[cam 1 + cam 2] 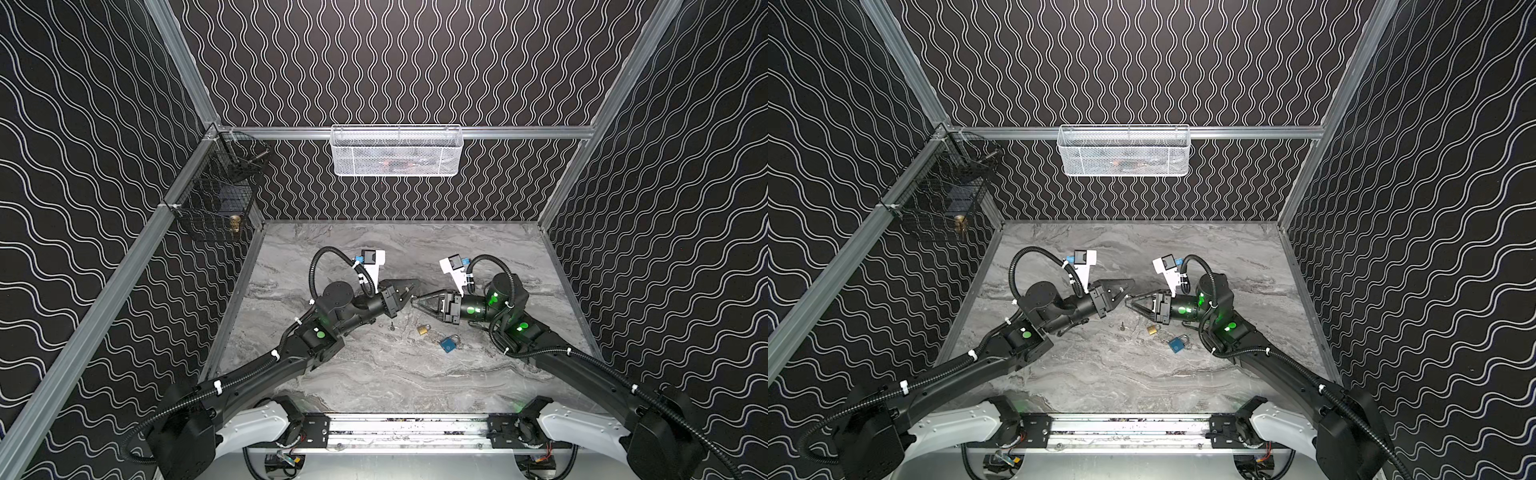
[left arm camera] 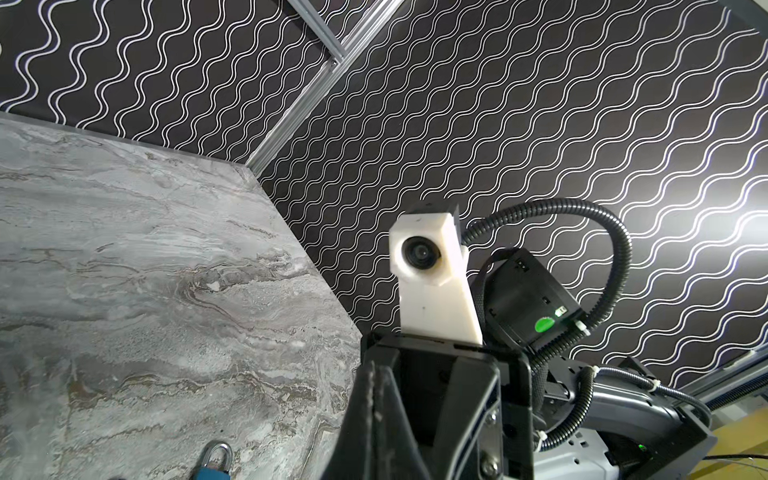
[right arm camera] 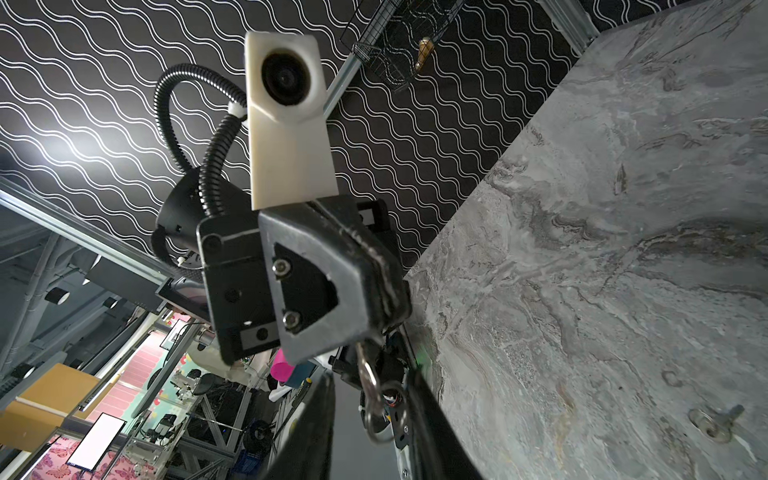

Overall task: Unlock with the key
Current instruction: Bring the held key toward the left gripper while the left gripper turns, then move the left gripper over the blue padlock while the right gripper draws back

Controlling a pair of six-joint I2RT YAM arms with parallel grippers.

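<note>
Left gripper (image 3: pixel 390 309): clamped on key (image 3: pixel 368 368), aloft.
Right gripper (image 1: pixel 417 302): jaws apart around it.
Remaining: brass padlock (image 1: pixel 423 330), blue padlock (image 1: pixel 449 344) untouched.

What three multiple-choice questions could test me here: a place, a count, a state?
1. Where is the blue square padlock? A hanging on the wall; B held in a tool; C on the grey marble tabletop.
2. How many padlocks lie on that tabletop? A one; B two; C four.
3. The left tool is: A shut on a small silver key; B wide open; C hidden.
C, it lies on the marble; B, blue plus the small brass padlock; A, the key hangs from its closed tips.
</note>
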